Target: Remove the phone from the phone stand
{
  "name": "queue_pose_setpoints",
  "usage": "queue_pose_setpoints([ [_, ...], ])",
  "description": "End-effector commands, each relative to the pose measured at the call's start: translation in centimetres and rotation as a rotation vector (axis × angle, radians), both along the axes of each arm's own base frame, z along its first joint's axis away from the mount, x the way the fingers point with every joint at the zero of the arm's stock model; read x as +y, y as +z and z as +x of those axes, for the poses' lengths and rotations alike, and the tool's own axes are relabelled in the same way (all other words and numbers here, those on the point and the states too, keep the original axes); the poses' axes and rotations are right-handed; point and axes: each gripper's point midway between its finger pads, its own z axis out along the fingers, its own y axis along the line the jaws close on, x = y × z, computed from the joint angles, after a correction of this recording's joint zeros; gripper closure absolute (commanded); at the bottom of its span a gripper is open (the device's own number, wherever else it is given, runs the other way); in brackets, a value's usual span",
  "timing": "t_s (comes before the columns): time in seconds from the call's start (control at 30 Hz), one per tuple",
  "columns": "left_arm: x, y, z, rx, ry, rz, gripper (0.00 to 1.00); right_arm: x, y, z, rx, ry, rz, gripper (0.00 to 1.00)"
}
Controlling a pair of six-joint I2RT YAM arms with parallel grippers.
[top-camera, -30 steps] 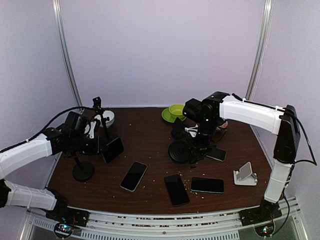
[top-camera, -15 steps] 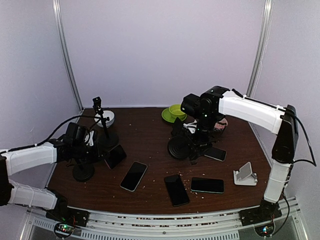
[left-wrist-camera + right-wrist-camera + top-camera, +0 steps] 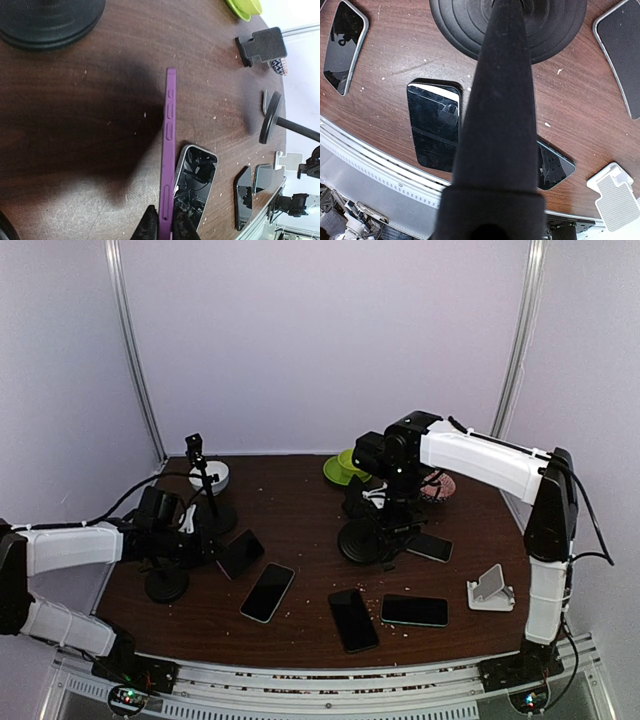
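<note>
Left arm (image 3: 65, 545) and right arm (image 3: 485, 462): smooth white shells, chunky black joints, thin black cables (image 3: 112, 510) trailing off both.

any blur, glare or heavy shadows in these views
Left wrist view: sharp; the purple phone, seen edge-on, throws a broad soft shadow on the table to its left, and the top right corner is blown out white. Right wrist view: the stand pole fills the middle, close to the lens; the flat phone shows reflections. Top view: even, dim light, no glare.
</note>
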Motion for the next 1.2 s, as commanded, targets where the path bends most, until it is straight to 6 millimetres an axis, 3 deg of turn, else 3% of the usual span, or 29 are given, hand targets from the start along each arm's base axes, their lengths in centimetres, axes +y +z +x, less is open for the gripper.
queue_pose_setpoints([
  [0.0, -0.1, -0.7, -0.7, 0.042, -0.013, -0.021, 0.83, -0.3, 1.0, 0.1, -0.024, 0.022, -0.023, 1.00],
  [0.33, 0.9, -1.9, -1.9, 0.092, 0.005, 0.032, 0.71, -0.9, 0.1, -0.6, 0.027, 0.021, -0.066, 1.00],
  [0.4, 1.1, -1.8, -2.0, 0.086, 0.013, 0.041, 0.62, -1.1, 0.0, -0.6, 0.035, 0.022, -0.083, 1.00],
  [0.5, 1.5, -1.4, -2.2, 0.069, 0.026, 0.045, 0.52, -1.2, -0.3, -0.7, 0.043, 0.021, -0.095, 1.00],
  [0.73, 2.1, 0.5, -2.2, 0.012, 0.025, 0.073, 0.47, -1.2, -0.6, -0.1, 0.023, 0.006, -0.112, 0.95],
  [1.17, 1.9, 3.2, -1.4, -0.072, -0.004, 0.085, 0.50, -0.6, 0.0, 0.7, -0.007, -0.009, -0.096, 0.59],
])
